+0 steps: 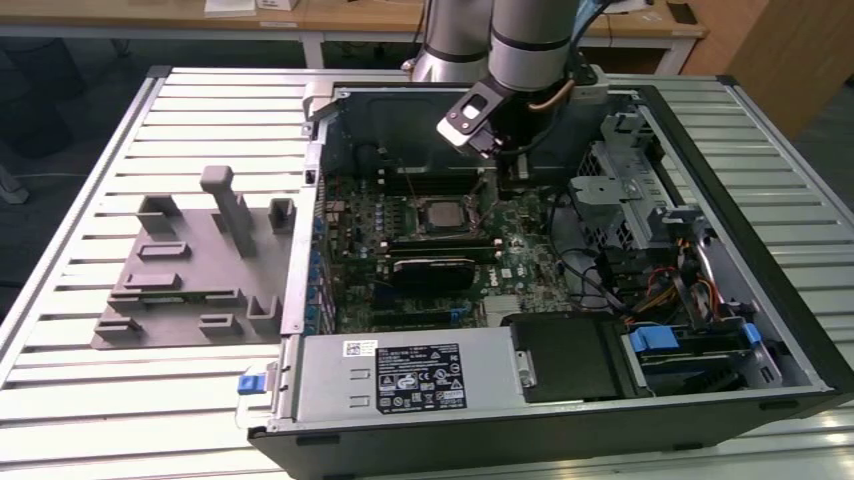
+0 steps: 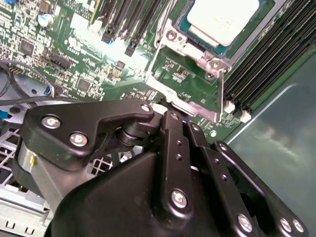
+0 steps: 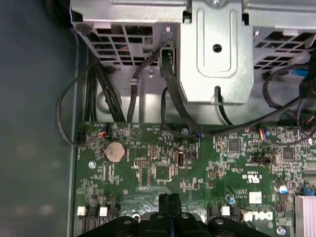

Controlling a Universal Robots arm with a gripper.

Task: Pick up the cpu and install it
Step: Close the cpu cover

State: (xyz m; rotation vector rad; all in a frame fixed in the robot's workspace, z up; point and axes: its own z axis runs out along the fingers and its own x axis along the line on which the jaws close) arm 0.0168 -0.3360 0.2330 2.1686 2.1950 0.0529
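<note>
Slatted metal table (image 1: 80,400), wooden desks (image 1: 347,15) behind it. On the table you've got an open PC case (image 1: 561,440) lying on its side. The arm (image 1: 531,40) comes down into it from the far end. The green motherboard (image 1: 354,215) covers the case floor, and both wrist views look onto it (image 2: 74,59) (image 3: 222,163). A grey holder plate (image 1: 174,300) with upright blocks sits on the table just beside the case, on the exterior view's left. The silver power supply (image 1: 400,375) is at the near end of the case, and a metal drive cage (image 1: 621,190) runs along the exterior view's right; the first wrist view has it (image 3: 217,49) with black cables trailing onto the board. A black rectangular module (image 1: 434,270) lies on the board just on the near side of the socket. The gripper (image 1: 507,150) hangs low over the board just beside the socket, on its far side and toward the exterior view's right. Its fingers (image 3: 167,203) are pressed together with nothing between them. In the second wrist view the tips (image 2: 170,118) are right at the socket's metal frame; can't tell you if they touch it. The cpu (image 1: 441,212) is seated in the socket, pale silver top up (image 2: 222,19), inside the metal frame and next to the black memory slots (image 2: 266,54). A coin cell (image 3: 114,151) sits on the board near the cables.
</note>
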